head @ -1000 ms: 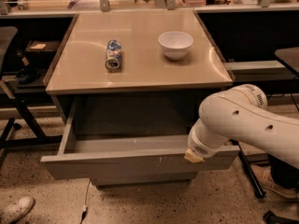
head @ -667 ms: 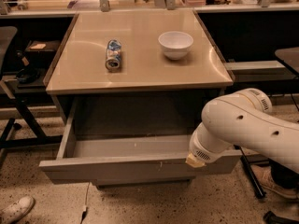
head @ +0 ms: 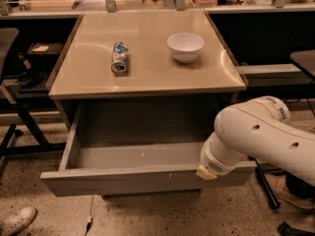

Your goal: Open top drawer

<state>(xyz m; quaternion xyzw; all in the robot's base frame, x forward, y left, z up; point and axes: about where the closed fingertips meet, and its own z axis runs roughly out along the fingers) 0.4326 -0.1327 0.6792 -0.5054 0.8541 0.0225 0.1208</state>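
The top drawer is grey, with small whitish specks in its tray. The tabletop is pale beige. The bowl is white, the can blue and silver. The arm is white; its hand, at lower right by the drawer's front rim, shows tan. The floor is speckled brown.

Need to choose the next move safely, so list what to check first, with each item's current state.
1. Top drawer pulled well out: ok.
2. Claw at the drawer front's top edge, right end, hidden under the arm: hold cannot tell.
3. Can lying on the tabletop, back from the edge: ok.
4. Bowl upright on the tabletop: ok.
5. Shoe, lower left, apart from the drawer: ok.
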